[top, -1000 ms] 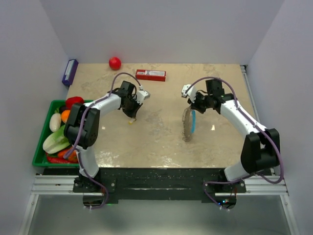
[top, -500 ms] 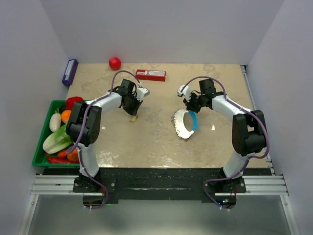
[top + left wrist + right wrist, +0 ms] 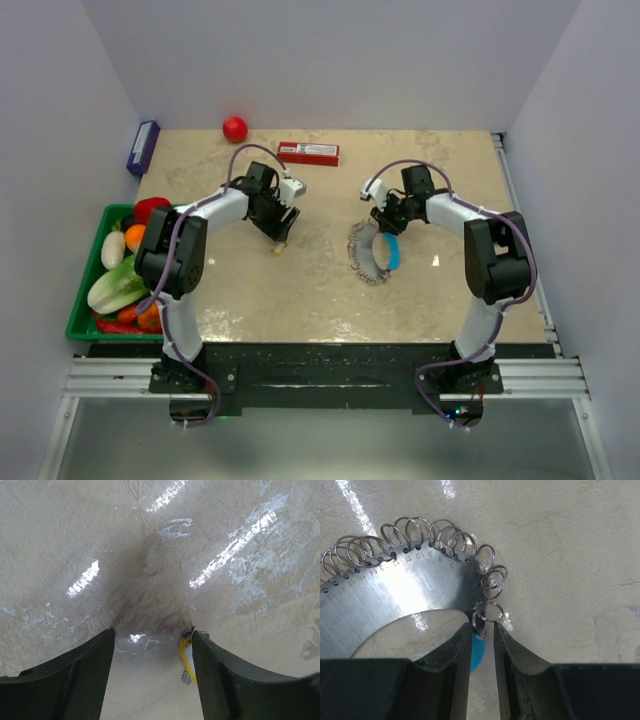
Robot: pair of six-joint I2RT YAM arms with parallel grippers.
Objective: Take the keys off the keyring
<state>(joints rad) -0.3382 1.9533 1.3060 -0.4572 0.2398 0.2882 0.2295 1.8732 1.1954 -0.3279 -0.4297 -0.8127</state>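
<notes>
Holds the left tool wide and low over the desk, gripping nothing. Shows the key (tiny, brass-yellow) lying on the surface just beside the inner face of one finger, well apart from the keyring across the desk. Sets the right tool at the keyring's edge with only a narrow gap, one small wire ring standing in that gap over the blue segment. Cannot tell whether it pinches or merely straddles that ring. Reads as the letting-go step, key off and keyring laid flat with its coils fanned out. Calls next for a straight lift of both tools, to avoid dragging either piece.
</notes>
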